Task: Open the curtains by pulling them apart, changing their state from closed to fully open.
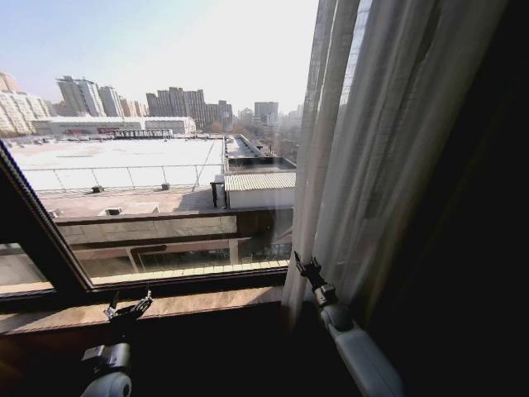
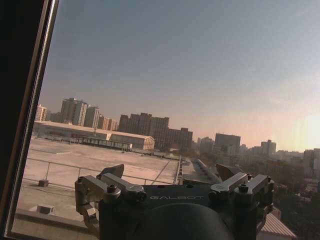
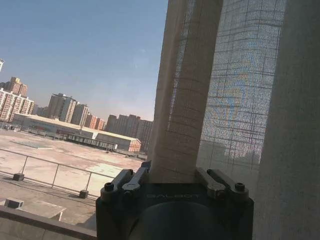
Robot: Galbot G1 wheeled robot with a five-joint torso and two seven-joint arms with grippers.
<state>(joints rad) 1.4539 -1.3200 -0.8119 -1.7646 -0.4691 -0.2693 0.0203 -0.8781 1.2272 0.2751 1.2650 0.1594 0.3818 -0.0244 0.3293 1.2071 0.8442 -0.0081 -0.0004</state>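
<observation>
Sheer cream curtains (image 1: 372, 141) bunched at window's right edge against dark drape (image 1: 471, 207), glass mostly bare, so looks near fully open; right gripper (image 1: 307, 269) closing on a curtain fold, left gripper (image 1: 128, 308) open, idle above sill (image 1: 198, 304).

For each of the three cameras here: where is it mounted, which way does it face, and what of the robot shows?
Head: up high, facing down at the window sill; both arms show, left gripper and right gripper.
Left wrist: behind the left gripper, facing out the glass.
Right wrist: behind the right gripper, facing the sheer curtain.
Shared: the rooftop outside.
</observation>
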